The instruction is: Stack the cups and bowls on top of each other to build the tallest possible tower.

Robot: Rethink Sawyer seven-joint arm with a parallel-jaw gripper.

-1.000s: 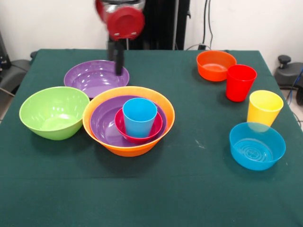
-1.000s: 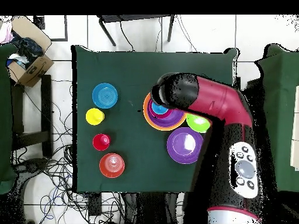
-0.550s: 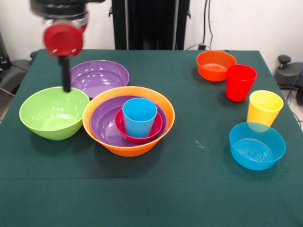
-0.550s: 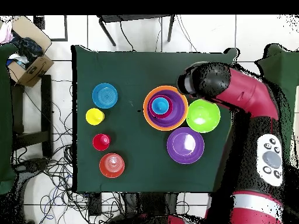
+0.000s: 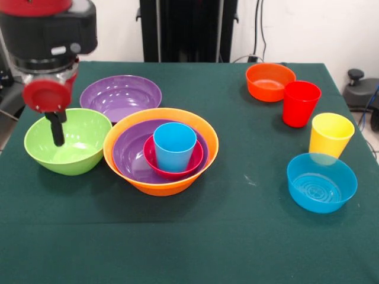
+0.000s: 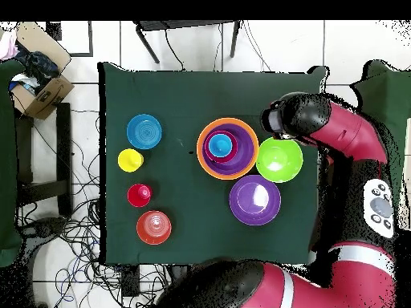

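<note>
A Sawyer arm hangs over the green-clothed table [image 5: 237, 236], its gripper [image 5: 57, 129] poised above the lime green bowl [image 5: 68, 141] at the left of the front view; only one dark finger is visible below the red wrist disc [image 5: 46, 94], but the pincer is spread wide and has hold of nothing. Just beside the lime bowl, and seemingly touching its rim, stands the tower [image 5: 160, 151]: a large orange bowl [image 5: 160, 184] at the base, a purple bowl [image 5: 127, 151] nested inside it, a small pink-red bowl [image 5: 172, 170] inside that, and a blue cup [image 5: 174, 145] upright at the centre. A second purple bowl [image 5: 121, 97] sits loose just behind the tower, empty. Well apart on the other side of the table are the remaining pieces: a small orange bowl [image 5: 270, 81] at the back, a red cup [image 5: 301, 103] just beside it, a yellow cup [image 5: 331, 135] nearer the camera, and a small blue bowl [image 5: 321, 182] directly in front of the yellow cup. From overhead the arm's red and black bulk [image 6: 337, 136] covers the table edge next to the lime bowl, while the four loose pieces form a line along the opposite side
</note>
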